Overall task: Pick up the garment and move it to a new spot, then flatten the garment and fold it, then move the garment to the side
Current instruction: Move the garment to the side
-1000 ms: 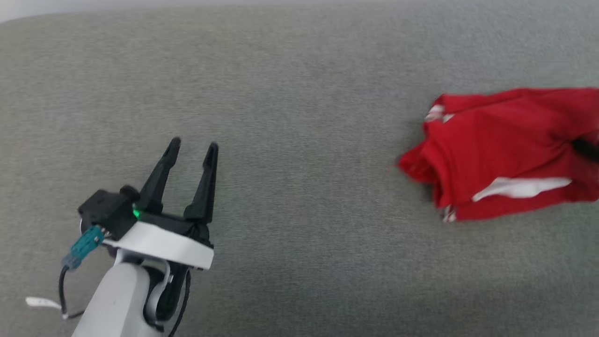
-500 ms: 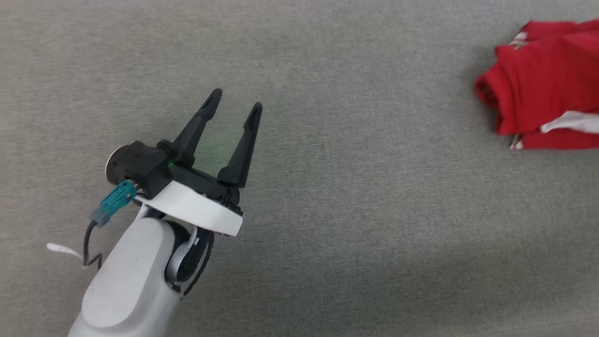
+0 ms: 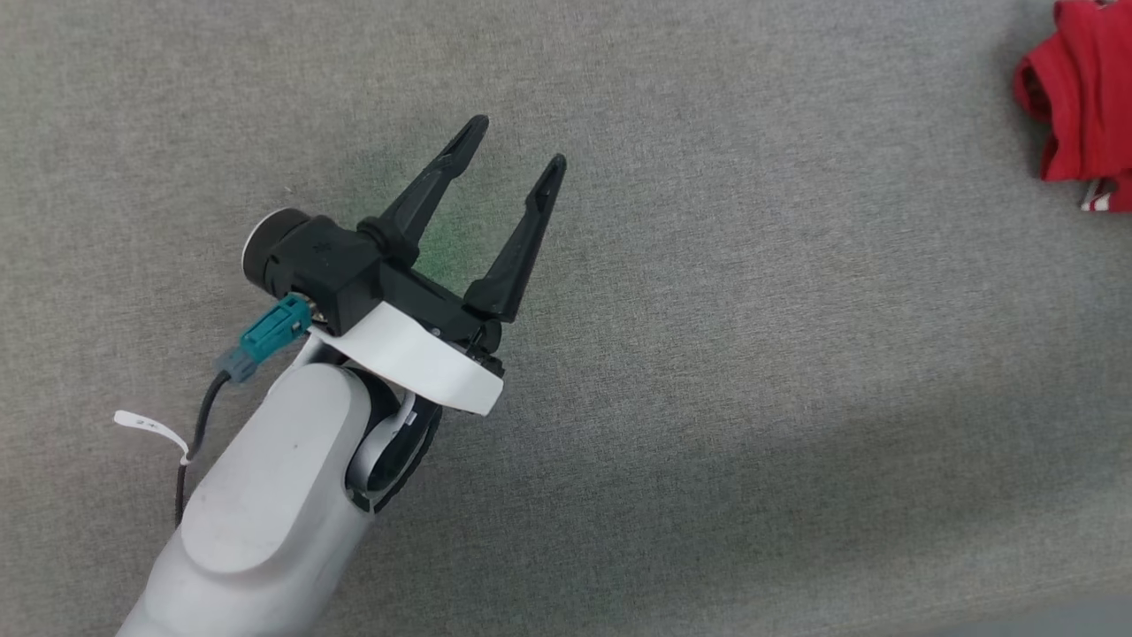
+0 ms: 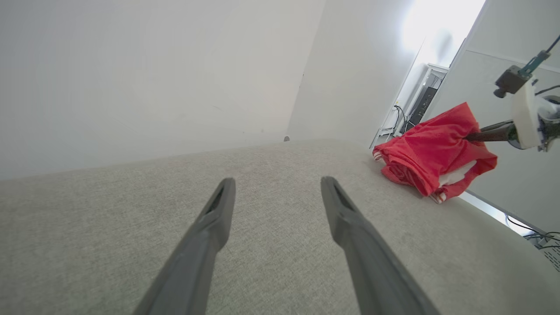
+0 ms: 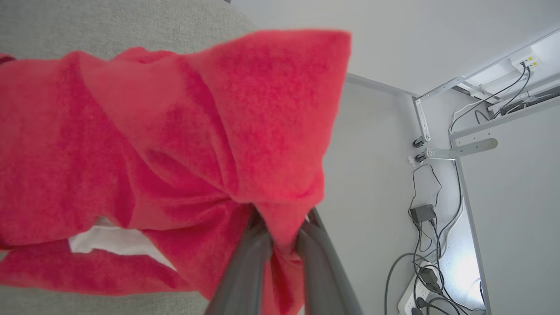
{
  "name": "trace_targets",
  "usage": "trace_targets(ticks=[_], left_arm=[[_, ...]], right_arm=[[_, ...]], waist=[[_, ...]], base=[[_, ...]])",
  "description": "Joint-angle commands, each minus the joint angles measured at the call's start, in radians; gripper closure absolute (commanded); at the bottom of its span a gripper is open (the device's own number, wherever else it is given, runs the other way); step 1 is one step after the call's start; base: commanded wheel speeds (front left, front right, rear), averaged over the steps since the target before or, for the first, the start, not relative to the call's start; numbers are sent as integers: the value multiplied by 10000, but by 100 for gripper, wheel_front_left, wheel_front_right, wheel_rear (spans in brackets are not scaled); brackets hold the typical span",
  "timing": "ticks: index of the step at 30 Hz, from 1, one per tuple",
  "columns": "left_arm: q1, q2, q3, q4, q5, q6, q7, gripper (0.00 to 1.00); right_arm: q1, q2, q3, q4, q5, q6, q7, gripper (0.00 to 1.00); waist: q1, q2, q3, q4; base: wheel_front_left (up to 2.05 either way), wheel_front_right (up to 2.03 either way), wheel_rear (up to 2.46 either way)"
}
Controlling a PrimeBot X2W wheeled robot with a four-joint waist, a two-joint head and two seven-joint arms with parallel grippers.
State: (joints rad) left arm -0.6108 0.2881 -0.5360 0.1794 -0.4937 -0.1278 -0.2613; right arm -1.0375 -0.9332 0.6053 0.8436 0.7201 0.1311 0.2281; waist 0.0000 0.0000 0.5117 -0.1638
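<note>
At the far upper right of the head view, a bunched red jersey garment [image 3: 1083,106] with white sleeve fabric and red-and-white striped trim is seen on the grey woven-cloth surface [image 3: 707,398], cut off by the picture's edge. No lettering can be made out on the side that shows.

In the right wrist view, a fold of the garment [image 5: 153,144] is pinched between the two dark fingers of the right gripper [image 5: 283,227], whose jaws are drawn narrow around the red cloth. A white strip of sleeve is exposed low on the bundle. Black cables and a power strip [image 5: 426,280] are visible against the pale floor beyond.

In the left wrist view, the garment [image 4: 431,151] is shown pulled up into a peak by the right gripper [image 4: 474,134], while its lower folds lie on the surface near its far edge.

The left gripper [image 3: 517,143] is held over bare cloth, well apart from the garment, with its fingers spread wide and nothing between them. A teal connector [image 3: 270,332] is plugged in at its wrist, and a black cable is led away from it.
</note>
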Motion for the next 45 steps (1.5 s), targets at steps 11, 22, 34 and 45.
trace_targets(ticks=[11, 22, 34, 45], left_arm=[[-419, 103, -95, -10, -71, -33, -49, 0], [47, 114, 720, -183, -151, -33, -49, 0], [838, -217, 2329, -69, 430, -33, -49, 0], [1728, -527, 3756, -80, 900, -33, -49, 0]], right_arm=[[-994, 1197, -169, 2386, -1019, -7, -1320, 55], [-1447, 1413, -245, 3103, -1054, -7, -1895, 0], [-922, 1958, -477, 2577, -336, -7, -3621, 0], [268, 2841, -410, 1457, -44, -7, -4796, 0]], waist=[[0, 0, 387, 306], [0, 0, 140, 339], [0, 0, -649, 382], [0, 0, -1566, 500]], base=[[0, 0, 0], [0, 0, 0], [0, 0, 0], [0, 0, 0]])
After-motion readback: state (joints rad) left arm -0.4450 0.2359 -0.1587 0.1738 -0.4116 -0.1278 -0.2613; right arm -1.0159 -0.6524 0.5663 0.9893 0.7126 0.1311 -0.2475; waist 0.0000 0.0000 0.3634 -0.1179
